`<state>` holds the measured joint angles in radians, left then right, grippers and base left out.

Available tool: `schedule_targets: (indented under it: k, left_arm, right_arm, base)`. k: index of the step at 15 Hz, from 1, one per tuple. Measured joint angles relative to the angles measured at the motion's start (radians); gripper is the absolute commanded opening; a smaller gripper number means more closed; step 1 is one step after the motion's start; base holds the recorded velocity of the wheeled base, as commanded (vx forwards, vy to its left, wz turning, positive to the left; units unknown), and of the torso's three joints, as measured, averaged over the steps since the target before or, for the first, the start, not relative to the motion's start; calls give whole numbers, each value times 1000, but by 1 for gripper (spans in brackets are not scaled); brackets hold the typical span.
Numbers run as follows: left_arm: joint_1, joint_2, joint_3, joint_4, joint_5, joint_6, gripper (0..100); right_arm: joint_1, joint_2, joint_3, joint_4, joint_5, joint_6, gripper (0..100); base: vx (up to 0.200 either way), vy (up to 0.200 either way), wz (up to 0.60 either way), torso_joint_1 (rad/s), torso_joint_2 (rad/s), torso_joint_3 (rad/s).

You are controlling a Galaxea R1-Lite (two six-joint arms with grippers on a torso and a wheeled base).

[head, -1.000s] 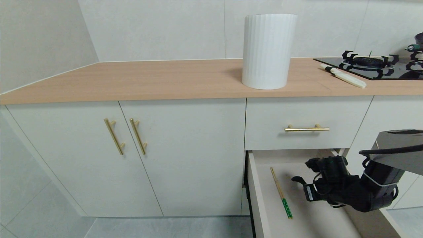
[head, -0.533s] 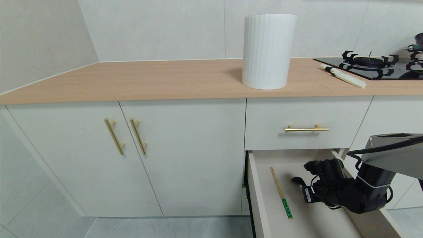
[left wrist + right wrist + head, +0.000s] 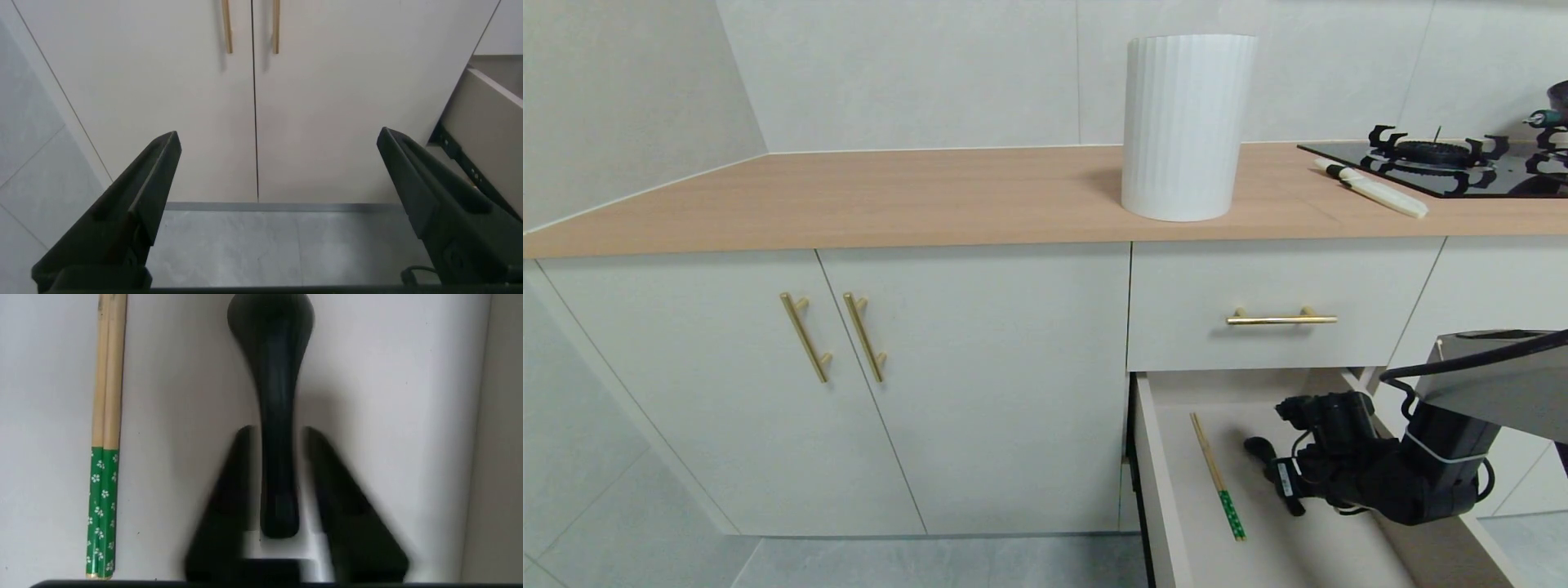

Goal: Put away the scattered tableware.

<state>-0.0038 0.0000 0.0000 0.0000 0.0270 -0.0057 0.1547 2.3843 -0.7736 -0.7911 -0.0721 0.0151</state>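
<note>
A black spoon (image 3: 1258,447) lies on the floor of the open lower drawer (image 3: 1156,490), bowl end toward the cabinet. My right gripper (image 3: 1288,483) is inside the drawer, its fingers open a little on either side of the spoon's handle (image 3: 275,457). A pair of wooden chopsticks with green flowered ends (image 3: 1217,478) lies in the same drawer, beside the spoon (image 3: 106,457). My left gripper (image 3: 278,145) hangs wide open and empty, low in front of the double cabinet doors (image 3: 255,98).
On the wooden countertop (image 3: 890,196) stand a tall white ribbed container (image 3: 1183,126) and a white stick-like utensil with a dark tip (image 3: 1372,189) beside the black gas hob (image 3: 1437,159). The upper drawer (image 3: 1282,302) is shut.
My right arm has sunk slightly lower into the drawer. Its fingers have parted from the spoon's handle, and the handle's end now shows below the wrist. The chopsticks have not moved.
</note>
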Motion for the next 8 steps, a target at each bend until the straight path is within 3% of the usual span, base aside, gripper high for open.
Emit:
schedule_targets:
  k: [8]
  left_arm:
    - [1, 0, 0, 0, 0, 0, 100]
  right_arm:
    - [-1, -103, 57, -5, 4, -1, 100]
  base:
    - [0, 0, 0, 0, 0, 0]
